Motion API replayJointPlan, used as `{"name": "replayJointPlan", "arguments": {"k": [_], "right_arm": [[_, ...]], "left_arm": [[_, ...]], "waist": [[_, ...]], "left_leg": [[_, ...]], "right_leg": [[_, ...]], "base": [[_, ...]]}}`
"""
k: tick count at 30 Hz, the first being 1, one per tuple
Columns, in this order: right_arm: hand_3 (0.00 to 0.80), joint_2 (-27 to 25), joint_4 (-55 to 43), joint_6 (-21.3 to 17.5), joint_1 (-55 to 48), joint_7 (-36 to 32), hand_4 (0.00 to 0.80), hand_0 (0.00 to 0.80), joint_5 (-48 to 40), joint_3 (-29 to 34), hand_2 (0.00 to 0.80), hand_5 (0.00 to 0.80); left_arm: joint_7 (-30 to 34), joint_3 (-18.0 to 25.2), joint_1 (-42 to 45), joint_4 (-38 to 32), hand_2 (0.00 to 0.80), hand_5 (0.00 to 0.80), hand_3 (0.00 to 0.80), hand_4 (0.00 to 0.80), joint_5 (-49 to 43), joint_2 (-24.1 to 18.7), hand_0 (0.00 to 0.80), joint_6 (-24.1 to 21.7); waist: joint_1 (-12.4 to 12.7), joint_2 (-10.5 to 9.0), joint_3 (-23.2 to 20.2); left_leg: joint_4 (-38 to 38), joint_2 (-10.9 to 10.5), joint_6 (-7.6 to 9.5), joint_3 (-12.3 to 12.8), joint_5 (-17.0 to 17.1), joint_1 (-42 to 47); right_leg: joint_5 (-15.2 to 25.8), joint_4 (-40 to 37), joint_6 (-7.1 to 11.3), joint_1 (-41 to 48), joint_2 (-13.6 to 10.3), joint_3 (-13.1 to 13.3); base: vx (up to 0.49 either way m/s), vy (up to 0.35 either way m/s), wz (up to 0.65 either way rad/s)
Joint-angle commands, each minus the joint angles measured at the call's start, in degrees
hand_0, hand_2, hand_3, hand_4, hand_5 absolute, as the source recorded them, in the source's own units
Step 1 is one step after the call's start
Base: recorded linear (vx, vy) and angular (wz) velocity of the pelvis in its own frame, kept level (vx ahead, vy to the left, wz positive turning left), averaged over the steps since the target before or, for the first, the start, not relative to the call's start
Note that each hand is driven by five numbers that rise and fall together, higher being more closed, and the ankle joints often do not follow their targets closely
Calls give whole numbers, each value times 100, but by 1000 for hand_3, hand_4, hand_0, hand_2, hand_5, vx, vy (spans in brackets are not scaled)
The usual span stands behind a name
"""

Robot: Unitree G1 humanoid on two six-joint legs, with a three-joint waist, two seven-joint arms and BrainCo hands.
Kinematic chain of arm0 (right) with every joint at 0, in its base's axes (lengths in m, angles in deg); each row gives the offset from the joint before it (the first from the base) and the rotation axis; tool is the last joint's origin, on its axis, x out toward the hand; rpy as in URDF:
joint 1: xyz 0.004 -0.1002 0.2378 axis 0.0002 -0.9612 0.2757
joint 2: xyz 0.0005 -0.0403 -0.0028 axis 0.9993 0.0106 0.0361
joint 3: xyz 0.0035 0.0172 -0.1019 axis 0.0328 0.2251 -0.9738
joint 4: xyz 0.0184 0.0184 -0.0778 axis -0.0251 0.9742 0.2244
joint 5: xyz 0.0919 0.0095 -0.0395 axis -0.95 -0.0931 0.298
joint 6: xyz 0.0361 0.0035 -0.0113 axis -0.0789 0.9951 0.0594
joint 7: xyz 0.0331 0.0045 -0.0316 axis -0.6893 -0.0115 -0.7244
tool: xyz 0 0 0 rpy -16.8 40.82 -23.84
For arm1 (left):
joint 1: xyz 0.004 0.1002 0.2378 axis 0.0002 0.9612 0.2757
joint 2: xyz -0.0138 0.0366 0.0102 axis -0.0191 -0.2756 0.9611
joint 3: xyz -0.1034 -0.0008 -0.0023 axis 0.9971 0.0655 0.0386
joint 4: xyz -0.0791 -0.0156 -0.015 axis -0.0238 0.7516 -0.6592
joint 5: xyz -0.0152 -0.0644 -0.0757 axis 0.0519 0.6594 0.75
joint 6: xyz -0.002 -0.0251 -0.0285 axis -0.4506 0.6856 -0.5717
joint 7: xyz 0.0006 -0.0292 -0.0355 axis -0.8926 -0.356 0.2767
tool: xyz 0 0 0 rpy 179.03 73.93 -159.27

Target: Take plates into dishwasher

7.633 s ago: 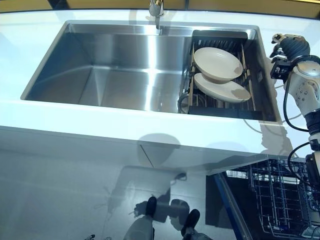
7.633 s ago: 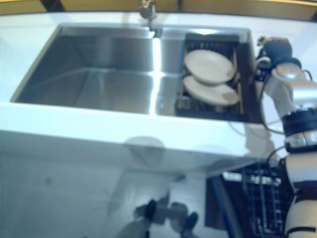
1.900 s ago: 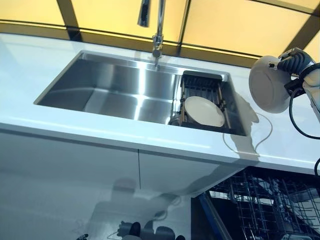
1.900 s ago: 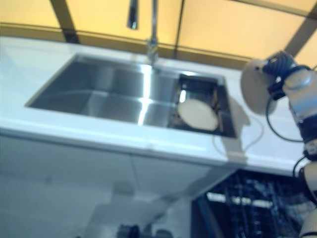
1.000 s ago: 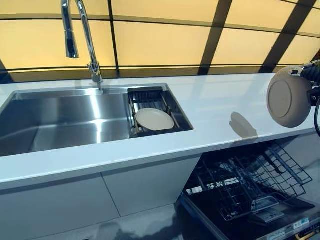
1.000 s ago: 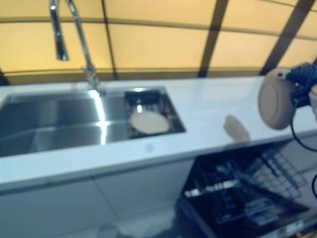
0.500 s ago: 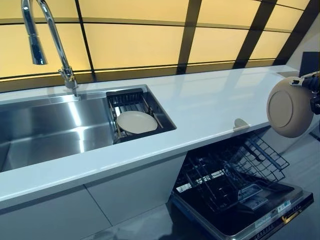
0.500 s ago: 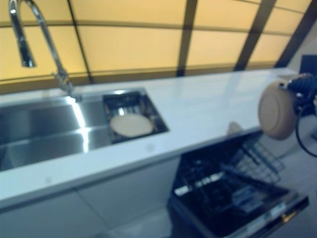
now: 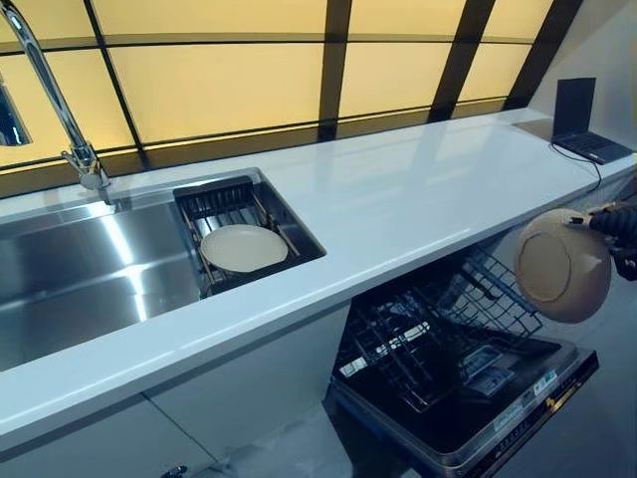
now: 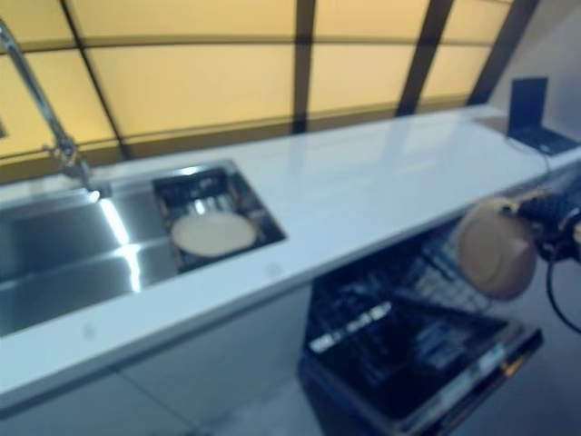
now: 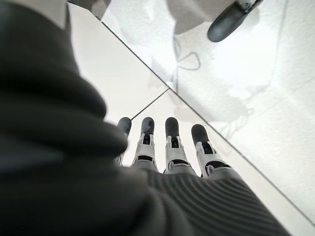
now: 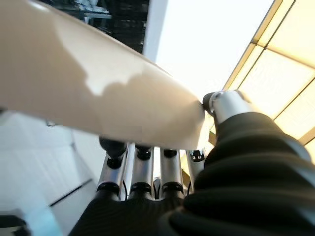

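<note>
Now we hold a plate (image 9: 563,265) on its edge in our right hand (image 9: 619,227), fingers and thumb clamped on its rim, above the open dishwasher rack (image 9: 438,334) so it can slide between the tines, while our left hand (image 11: 162,152) hangs with fingers straight.

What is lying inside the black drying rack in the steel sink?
One round beige plate lies flat inside the black drying rack at the sink's right end. What is under that plate is covered. A second beige plate is in the right hand, above the open dishwasher.
</note>
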Motion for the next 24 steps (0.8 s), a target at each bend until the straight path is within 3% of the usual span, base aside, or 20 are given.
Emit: {"name": "replayJointPlan", "arguments": {"k": [1, 9, 24], "right_arm": [[800, 72, -209, -304, 129, -80, 800, 800, 143, 514, 800, 800], [800, 283, -332, -269, -105, -227, 800, 800, 414, 524, 800, 800], [800, 637, -743, -597, -142, -201, 800, 800, 827, 289, 800, 800]], "left_arm": [[-74, 43, -254, 396, 0, 0, 0, 0, -81, -108, 0, -184], [-67, 90, -292, 394, 0, 0, 0, 0, -84, -105, 0, -235], [-52, 90, -338, 264, 0, 0, 0, 0, -30, -89, 0, -190]], "waist": [[-7, -45, 178], [0, 30, 284], [102, 96, 493]], "left_leg": [[15, -113, 419, -220, -689, 230], [15, -139, 404, -262, -678, 176], [15, -165, 398, -355, -636, 91]], "right_leg": [[-668, 23, 443, 495, -75, -290], [-664, 23, 433, 440, -95, -309], [-657, 23, 420, 368, -125, -332]], "base": [[-16, -7, -6], [-16, -3, -2], [0, 0, 0]]}}
